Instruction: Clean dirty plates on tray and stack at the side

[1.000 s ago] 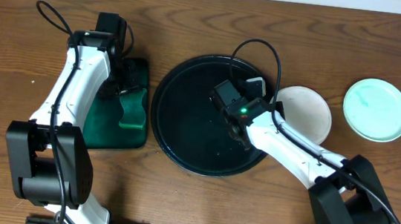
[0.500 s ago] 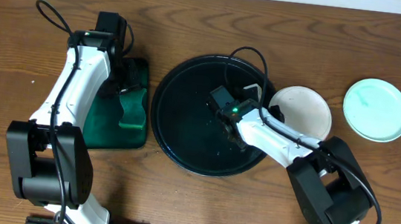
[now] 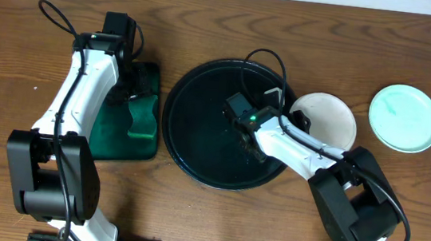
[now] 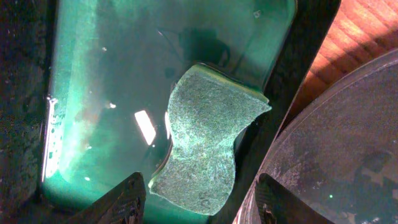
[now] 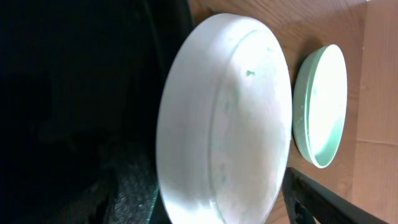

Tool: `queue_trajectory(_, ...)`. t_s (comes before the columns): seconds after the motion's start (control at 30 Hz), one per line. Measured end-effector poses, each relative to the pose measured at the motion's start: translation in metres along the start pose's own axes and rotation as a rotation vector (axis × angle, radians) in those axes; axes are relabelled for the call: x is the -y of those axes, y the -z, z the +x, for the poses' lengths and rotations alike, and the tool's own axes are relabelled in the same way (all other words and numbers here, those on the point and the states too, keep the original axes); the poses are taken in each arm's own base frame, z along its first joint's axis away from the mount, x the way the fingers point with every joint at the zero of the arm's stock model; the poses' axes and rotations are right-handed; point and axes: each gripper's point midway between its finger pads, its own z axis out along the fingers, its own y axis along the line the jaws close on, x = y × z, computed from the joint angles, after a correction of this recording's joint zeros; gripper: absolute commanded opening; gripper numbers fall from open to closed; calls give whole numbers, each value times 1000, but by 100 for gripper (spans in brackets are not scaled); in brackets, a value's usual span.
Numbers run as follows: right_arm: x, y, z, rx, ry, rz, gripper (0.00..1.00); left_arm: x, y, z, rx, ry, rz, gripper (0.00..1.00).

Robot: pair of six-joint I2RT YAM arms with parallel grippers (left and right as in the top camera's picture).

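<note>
The large black tray (image 3: 199, 127) lies mid-table. The white plate (image 3: 329, 120) sits at its right rim, its left edge over the rim; faint green smears show in the right wrist view (image 5: 249, 124). A mint green plate (image 3: 404, 118) lies on the bare wood at the far right, also in the right wrist view (image 5: 320, 106). No third plate shows. My right gripper (image 3: 284, 112) is open with the white plate's near rim between its fingers (image 5: 217, 205). My left gripper (image 3: 135, 88) is open and empty, just above a green sponge (image 4: 208, 143), fingers either side of it (image 4: 200, 199).
The sponge (image 3: 145, 117) lies in a rectangular dark green tray (image 3: 109, 137), wet inside (image 4: 93, 74), directly left of the black tray (image 4: 336, 143). The right arm's cable loops over the black tray's upper right.
The right arm has drawn in, its elbow swinging left, and its wrist has shifted slightly left. The white plate has not moved. The left arm is still.
</note>
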Motion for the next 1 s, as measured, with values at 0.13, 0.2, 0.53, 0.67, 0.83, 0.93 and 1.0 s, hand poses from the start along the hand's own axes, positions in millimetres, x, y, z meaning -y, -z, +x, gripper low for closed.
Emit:
queue_trajectory(0.13,6,-4,3,-17,5,14,77,1,0,-2,8,0,3,58)
queue_trajectory(0.2,9,-7,4,-27,4,19,76,1,0,-3,11,0,5,58)
queue_trajectory(0.53,12,-12,6,-45,6,30,76,2,0,-4,17,0,8,58)
queue_trajectory(0.67,11,-13,6,-43,2,29,76,2,0,-4,17,0,8,58)
queue_trajectory(0.83,7,-19,8,-55,7,29,76,2,0,-4,17,0,8,58)
queue_trajectory(0.93,7,-27,12,-76,10,39,76,2,0,-4,17,0,8,58)
queue_trajectory(1.0,7,-28,12,-72,11,46,76,2,0,-4,17,0,8,58)
